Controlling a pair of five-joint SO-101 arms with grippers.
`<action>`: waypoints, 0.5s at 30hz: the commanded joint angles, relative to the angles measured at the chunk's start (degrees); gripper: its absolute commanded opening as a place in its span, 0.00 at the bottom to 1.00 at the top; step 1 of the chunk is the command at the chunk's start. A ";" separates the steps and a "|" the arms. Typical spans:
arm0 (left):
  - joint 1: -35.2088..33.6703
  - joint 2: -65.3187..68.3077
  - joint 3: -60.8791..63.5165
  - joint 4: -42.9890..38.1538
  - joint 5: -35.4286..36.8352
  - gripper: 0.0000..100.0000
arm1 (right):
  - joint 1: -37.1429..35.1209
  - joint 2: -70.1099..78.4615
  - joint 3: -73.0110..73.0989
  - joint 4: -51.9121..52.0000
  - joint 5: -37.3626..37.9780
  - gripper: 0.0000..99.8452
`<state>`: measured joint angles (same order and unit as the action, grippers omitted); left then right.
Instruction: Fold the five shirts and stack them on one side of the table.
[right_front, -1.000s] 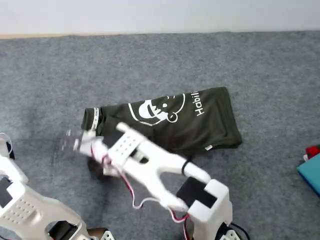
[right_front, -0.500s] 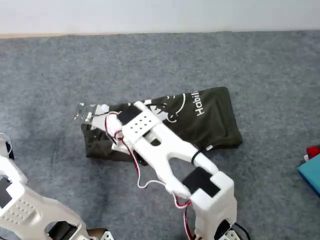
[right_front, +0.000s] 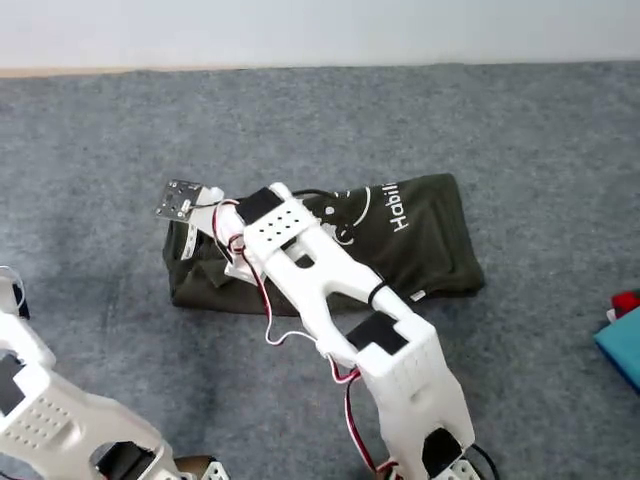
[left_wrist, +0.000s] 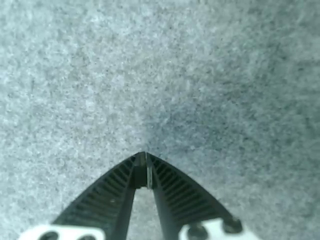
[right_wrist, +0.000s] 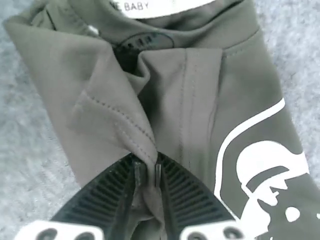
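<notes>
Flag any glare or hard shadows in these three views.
High view: even light, no glare, just a soft shadow under the right arm on the shirt. Left wrist view: carpet darkens in a patch beyond the shut left pincer. Right wrist view: dark creases near the collar; white print not washed out.

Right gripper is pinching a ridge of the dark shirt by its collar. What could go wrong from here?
1. The right gripper holds just a thin ridge of the shirt; a pull may slip it free.
2. It may have caught one layer, so lifting could undo the fold.
3. The left gripper is shut over bare table, so nothing pins the shirt and it may drag along whole.
</notes>
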<state>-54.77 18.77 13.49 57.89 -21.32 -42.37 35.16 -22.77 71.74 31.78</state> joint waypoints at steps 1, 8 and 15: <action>-0.09 -3.96 -1.54 -0.97 -0.53 0.00 | 1.45 0.92 -5.19 0.84 0.79 0.03; -0.09 -3.87 -1.54 -0.97 -0.53 0.00 | 6.11 2.68 -5.80 0.31 0.44 0.14; 0.00 -3.96 -1.54 -0.97 -0.53 0.00 | 8.48 2.33 -5.89 1.01 0.44 0.14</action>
<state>-54.77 18.77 13.49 57.89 -21.32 -34.29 38.24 -25.76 72.18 31.87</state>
